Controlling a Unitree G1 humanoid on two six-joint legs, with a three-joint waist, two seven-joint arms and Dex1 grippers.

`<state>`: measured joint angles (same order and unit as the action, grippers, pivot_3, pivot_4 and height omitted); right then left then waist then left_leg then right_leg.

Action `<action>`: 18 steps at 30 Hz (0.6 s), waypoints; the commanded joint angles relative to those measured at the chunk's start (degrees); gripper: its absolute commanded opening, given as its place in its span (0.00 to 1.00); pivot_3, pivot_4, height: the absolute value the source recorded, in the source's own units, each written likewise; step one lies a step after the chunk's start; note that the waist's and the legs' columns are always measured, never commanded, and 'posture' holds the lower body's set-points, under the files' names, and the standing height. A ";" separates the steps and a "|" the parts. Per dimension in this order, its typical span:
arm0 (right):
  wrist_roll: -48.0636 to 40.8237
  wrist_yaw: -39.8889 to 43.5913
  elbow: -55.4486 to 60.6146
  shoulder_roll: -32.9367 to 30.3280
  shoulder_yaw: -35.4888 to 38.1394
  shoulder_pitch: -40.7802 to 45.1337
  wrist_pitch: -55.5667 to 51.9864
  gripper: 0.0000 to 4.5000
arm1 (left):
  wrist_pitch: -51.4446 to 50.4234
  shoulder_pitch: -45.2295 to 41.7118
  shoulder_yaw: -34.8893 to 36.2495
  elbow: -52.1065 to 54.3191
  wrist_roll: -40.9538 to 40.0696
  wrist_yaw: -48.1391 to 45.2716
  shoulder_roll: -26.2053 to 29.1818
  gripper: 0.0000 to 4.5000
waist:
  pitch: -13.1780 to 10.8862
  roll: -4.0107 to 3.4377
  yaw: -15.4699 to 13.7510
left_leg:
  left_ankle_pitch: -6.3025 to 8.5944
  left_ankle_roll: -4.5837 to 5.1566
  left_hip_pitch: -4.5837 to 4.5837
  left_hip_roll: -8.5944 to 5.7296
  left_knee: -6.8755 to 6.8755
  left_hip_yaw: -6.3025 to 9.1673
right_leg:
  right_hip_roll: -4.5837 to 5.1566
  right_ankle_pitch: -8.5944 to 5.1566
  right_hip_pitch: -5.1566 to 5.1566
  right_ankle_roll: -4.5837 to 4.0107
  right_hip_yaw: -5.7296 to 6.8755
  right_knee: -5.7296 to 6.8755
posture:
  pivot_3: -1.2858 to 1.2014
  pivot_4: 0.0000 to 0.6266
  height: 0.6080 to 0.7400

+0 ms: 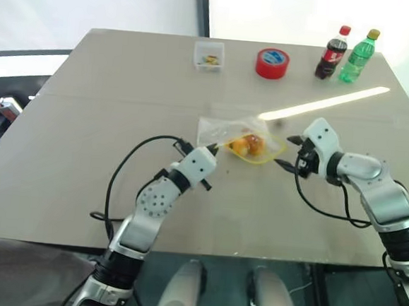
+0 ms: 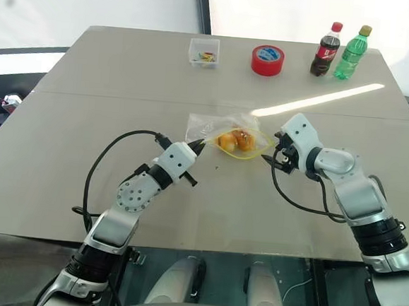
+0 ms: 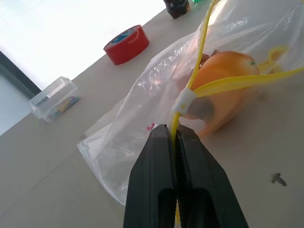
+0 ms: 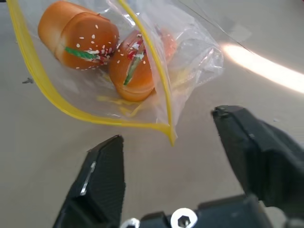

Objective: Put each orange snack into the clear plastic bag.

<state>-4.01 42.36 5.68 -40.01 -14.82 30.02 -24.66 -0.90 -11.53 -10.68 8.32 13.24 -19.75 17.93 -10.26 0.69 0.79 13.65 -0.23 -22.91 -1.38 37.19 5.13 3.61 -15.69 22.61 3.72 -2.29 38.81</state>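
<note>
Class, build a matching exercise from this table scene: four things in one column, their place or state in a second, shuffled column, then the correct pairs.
Things:
1. snacks
2. red tape
3. left end effector
4. right end effector

Place or state:
A. open, just off the bag's corner
B. inside the bag
C. shut on the bag's yellow strip
D. far side of the table, between the tub and the bottles

Pairs: 1-B, 2-D, 3-C, 4-A
</note>
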 commanded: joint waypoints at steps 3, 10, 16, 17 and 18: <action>0.61 0.58 1.11 0.23 2.04 -0.18 1.27 0.04 | 0.30 -0.23 0.75 1.68 -0.73 -0.19 0.43 0.00 | 0.00 0.00 0.03 | 0.00 0.00 0.01 0.00 0.00 0.01 | -0.01 0.00 0.00 0.00 0.01 0.01 | 0.52 0.24 1.00; 1.74 -0.38 0.35 -0.17 4.06 1.53 1.45 0.01 | 2.78 -3.60 0.71 0.35 1.61 -0.06 2.61 0.00 | 0.00 0.00 0.00 | 0.00 0.00 0.01 0.00 0.00 0.01 | -0.01 0.00 0.00 0.00 0.01 0.01 | 0.52 0.24 1.00; -0.88 -0.52 -1.51 -2.50 11.49 9.23 -1.09 0.01 | 1.04 -16.19 5.05 -0.31 0.21 -0.04 5.42 0.00 | -0.09 0.01 -0.02 | -0.01 -0.01 -0.03 -0.01 0.11 -0.01 | -0.03 0.00 -0.01 0.00 0.05 0.03 | 0.52 0.24 1.00; -1.03 -0.60 -1.83 -2.99 12.42 10.61 -1.17 0.01 | 0.85 -18.27 5.33 -0.36 -0.07 -0.43 5.69 0.00 | -0.09 0.02 -0.01 | -0.01 -0.01 -0.04 -0.02 0.12 -0.01 | -0.02 0.01 -0.01 0.01 0.05 0.02 | 0.52 0.24 1.00; -1.07 -1.00 -2.25 -3.26 13.19 12.22 -1.37 0.01 | 0.56 -20.34 5.45 -0.54 -0.32 -0.72 5.78 0.00 | -0.09 0.02 -0.01 | -0.01 -0.01 -0.04 -0.02 0.11 -0.02 | -0.02 0.01 -0.02 0.01 0.05 0.00 | 0.52 0.24 1.00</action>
<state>-5.09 42.24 3.68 -41.74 -5.54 40.61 -25.02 0.25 -30.20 -7.92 6.37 13.79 -20.50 23.07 -10.35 0.72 0.79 13.64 -0.23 -22.95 -1.41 37.28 5.11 3.60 -15.69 22.59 3.73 -2.24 38.80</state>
